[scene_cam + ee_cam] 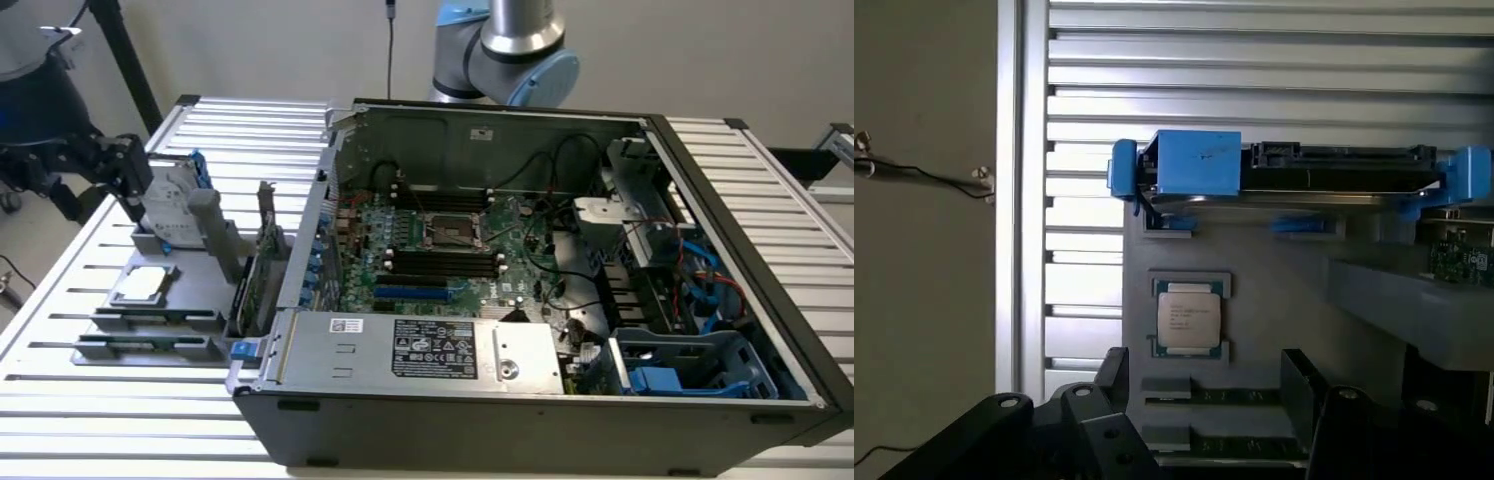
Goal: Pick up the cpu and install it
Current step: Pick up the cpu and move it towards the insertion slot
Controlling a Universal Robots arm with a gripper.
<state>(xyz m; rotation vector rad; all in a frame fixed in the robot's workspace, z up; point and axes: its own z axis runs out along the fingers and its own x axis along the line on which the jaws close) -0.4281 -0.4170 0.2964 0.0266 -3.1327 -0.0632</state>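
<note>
The tool (1204,385) hovered open and empty near the cpu (1188,318), which lay flat in its holder on a grey tray (1274,290) by the tabletop's (134,420) edge at the exterior view's left. The chip looked thin and low-set, so off-centre fingers could have snagged the holder or knocked the hard drive (1294,170) nearby.

The cpu (1188,320) is topped with smooth silver metal of a dull sheen, edged by a thin darker rim. The holder (1284,290) is moulded in matt grey plastic. The counter (120,410) is formed of ribbed, satin-finished metal slats. Smooth blue plastic is seen on the rails of the hard drive (1324,170). The computer case (534,425) is made of dark matt metal, the power supply (414,350) of bare silver sheet with a printed label. The hand (1206,378) is finished in matt black.
</note>
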